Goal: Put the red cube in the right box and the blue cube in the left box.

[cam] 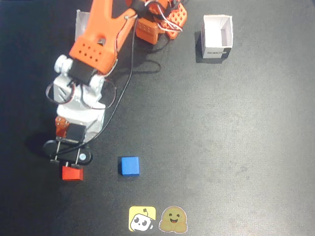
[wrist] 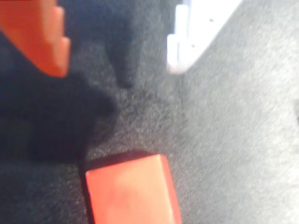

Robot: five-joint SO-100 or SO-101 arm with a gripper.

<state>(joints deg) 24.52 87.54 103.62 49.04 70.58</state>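
In the fixed view the red cube [cam: 72,172] lies on the dark mat at the lower left. The blue cube [cam: 130,165] sits a short way to its right. My gripper [cam: 68,158] hangs just above the red cube's upper edge, open, with nothing between its fingers. In the wrist view the red cube [wrist: 133,191] fills the bottom, below the gap of my gripper [wrist: 117,67], between the orange finger [wrist: 42,37] and the white finger [wrist: 191,32]. The right box [cam: 217,37] stands open at the upper right. The left box [cam: 82,19] shows only as a white edge behind the arm.
The arm's orange base and cables [cam: 157,22] take up the top centre. Two cartoon stickers [cam: 157,219] lie at the bottom edge. Dark mat stretches between the cubes and the right box.
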